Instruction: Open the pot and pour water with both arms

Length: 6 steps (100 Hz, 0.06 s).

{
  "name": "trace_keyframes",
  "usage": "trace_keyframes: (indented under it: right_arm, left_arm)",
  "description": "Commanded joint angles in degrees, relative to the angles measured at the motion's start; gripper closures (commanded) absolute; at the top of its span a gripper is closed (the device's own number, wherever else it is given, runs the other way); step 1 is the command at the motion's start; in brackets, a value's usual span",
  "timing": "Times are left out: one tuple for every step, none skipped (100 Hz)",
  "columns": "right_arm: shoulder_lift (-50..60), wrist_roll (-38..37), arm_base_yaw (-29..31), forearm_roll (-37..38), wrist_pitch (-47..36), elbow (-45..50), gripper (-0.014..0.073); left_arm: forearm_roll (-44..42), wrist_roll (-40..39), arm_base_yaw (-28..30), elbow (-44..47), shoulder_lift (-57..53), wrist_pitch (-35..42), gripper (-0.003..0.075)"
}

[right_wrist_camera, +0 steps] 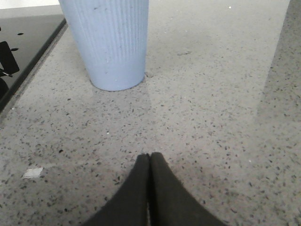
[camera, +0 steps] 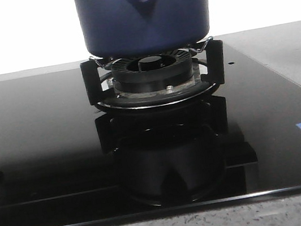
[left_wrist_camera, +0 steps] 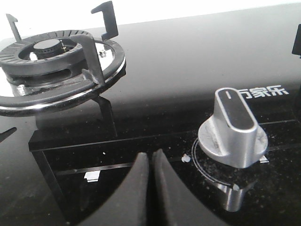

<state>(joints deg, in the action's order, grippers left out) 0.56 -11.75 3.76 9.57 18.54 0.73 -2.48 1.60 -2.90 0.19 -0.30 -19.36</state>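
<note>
Left gripper (left_wrist_camera: 151, 162): fingers together, empty, over the black hob (left_wrist_camera: 188, 70) near the silver knob (left_wrist_camera: 233, 128). Right gripper (right_wrist_camera: 149, 165): fingers together, empty, above the speckled table (right_wrist_camera: 211, 117), pale blue cup (right_wrist_camera: 110, 42) beyond. Pot (camera: 144, 13) sits on the burner (camera: 155, 78).

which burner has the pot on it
The burner in the middle of the front view carries the dark blue pot on its black supports. The burner in the left wrist view stands bare, its grate empty.

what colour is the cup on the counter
Pale blue with fine vertical ribs, best seen in the right wrist view.
</note>
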Motion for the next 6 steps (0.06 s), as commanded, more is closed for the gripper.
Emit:
trace_keyframes:
  right_arm:
    - [1.2, 0.5, 0.4, 0.0, -0.6, 1.6, 0.0665]
    - [1.2, 0.5, 0.4, 0.0, -0.6, 1.6, 0.0665]
    - [1.2, 0.5, 0.4, 0.0, -0.6, 1.6, 0.0665]
    - [1.2, 0.5, 0.4, 0.0, -0.6, 1.6, 0.0665]
    - [1.2, 0.5, 0.4, 0.0, -0.6, 1.6, 0.0665]
    - [1.2, 0.5, 0.4, 0.0, -0.6, 1.6, 0.0665]
  left_arm:
    - [0.5, -0.5, 0.1, 2.5, -1.7, 2.7, 0.0741]
    - [0.5, -0.5, 0.1, 2.5, -1.7, 2.7, 0.0741]
    - [0.5, -0.5, 0.1, 2.5, -1.7, 2.7, 0.0741]
    - [0.5, -0.5, 0.1, 2.5, -1.7, 2.7, 0.0741]
    - [0.5, -0.5, 0.1, 2.5, -1.7, 2.7, 0.0741]
    - [0.5, -0.5, 0.1, 2.5, -1.7, 2.7, 0.0741]
